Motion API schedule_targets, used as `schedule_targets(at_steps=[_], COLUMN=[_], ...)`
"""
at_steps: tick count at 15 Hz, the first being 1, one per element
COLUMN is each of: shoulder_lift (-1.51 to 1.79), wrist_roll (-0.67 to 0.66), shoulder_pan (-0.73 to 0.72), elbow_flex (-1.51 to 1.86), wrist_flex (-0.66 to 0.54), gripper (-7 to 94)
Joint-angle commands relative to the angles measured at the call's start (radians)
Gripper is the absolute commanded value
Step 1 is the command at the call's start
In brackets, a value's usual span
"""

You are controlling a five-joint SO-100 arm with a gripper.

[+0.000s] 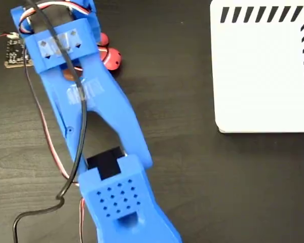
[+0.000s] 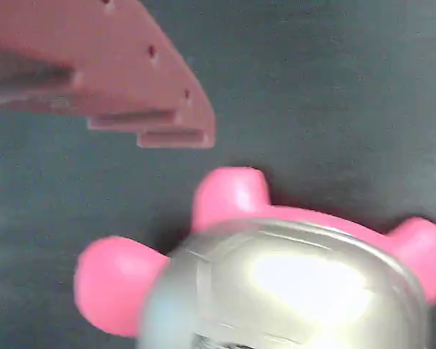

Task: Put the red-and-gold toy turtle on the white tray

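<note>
Below tool [image 2: 174,138], turtle [image 2: 276,283], untouched

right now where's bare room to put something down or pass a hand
The white tray is bare all over. The dark table is free between the blue arm and the tray, and below the tray. The upper left is crowded: the end effector over the red-and-gold toy turtle, a circuit board and wires.

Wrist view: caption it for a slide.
Gripper finger poised just above the red-and-gold toy turtle on the dark table.
</note>
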Motion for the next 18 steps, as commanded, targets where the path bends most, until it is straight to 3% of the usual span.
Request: schedule_targets(at_steps=[1,13,18], shoulder_lift=[0.020,-0.224,-0.293], wrist_roll=[0.029,0.077,0.084], shoulder_pan=[-0.023,-0.037,-0.017], elbow_flex=[-0.078,-0.301,-0.387], wrist_flex=[0.017,0.017,0.017], gripper=[68,65,58])
